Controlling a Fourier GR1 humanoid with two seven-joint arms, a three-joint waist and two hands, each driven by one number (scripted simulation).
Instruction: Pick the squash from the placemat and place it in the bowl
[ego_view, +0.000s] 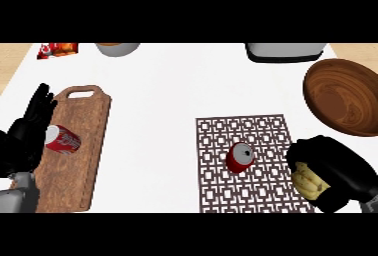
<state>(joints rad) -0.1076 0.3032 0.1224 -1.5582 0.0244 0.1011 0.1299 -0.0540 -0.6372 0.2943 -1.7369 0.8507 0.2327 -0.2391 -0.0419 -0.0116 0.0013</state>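
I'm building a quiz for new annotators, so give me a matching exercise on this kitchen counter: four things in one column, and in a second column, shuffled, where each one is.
Things:
1. squash
2. wooden bowl
3. red can on its side
4. upright red can

Places:
A. on the patterned placemat
B. on the wooden cutting board
C. under the curled fingers of the right hand
D. on the counter beyond the right hand, toward the far right

Pairs: 1-C, 2-D, 3-B, 4-A
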